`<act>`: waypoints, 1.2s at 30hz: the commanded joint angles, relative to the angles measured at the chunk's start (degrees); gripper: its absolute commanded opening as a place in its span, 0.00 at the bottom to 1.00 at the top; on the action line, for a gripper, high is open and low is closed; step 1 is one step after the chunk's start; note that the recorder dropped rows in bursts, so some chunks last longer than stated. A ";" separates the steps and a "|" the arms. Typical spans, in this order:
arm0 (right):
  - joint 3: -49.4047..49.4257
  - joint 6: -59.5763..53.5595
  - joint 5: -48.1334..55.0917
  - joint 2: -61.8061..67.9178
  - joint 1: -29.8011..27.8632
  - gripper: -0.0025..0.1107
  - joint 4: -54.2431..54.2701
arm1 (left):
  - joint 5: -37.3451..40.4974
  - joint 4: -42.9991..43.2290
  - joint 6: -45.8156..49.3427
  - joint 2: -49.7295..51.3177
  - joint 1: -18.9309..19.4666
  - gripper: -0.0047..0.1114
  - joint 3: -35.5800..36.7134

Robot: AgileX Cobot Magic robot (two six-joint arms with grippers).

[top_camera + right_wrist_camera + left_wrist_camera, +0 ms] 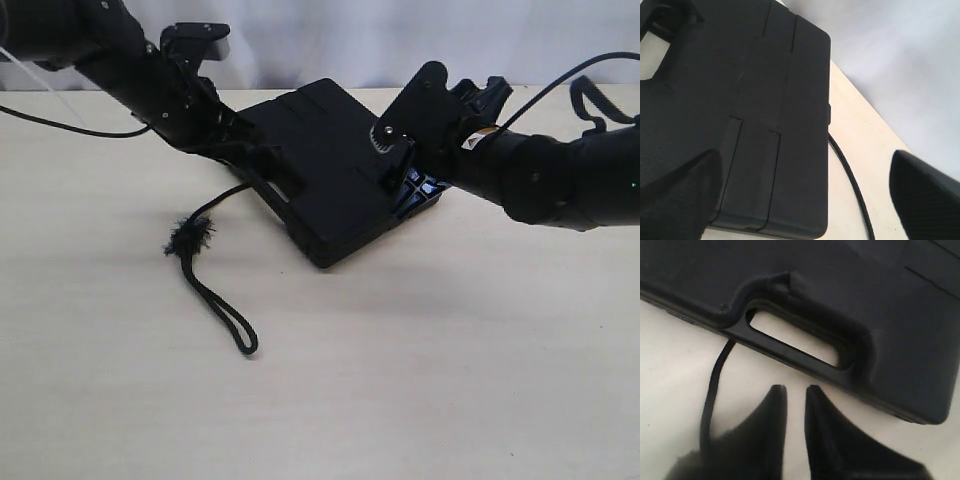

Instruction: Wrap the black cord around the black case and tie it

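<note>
Exterior oblique, 2 wrists close (sharing case (330,170))

The setting is a robotics laboratory test station. Indicators: a black jointed left robot arm (120,60) and a black jointed right robot arm (560,180) reach in over a pale wood-grain laminate desk (450,380). A plain white fabric curtain (320,40) closes off the background behind the desk. A thin black cable (60,122) lies loose on the desk surface beside the left robot arm.
</note>
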 commanded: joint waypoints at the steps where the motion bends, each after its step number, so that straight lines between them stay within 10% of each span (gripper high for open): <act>1: -0.14 0.24 -0.05 -0.42 0.04 0.77 0.30 | -3.49 -1.78 -2.78 2.30 -0.59 0.33 -0.56; 8: -0.14 0.24 -0.05 -0.42 0.04 0.77 0.30 | -10.59 -1.89 -11.76 5.72 -2.20 0.48 -0.56; 36: -0.14 1.29 0.16 -0.42 0.04 0.77 0.30 | -18.69 -14.62 -16.03 12.62 -3.86 0.47 -0.56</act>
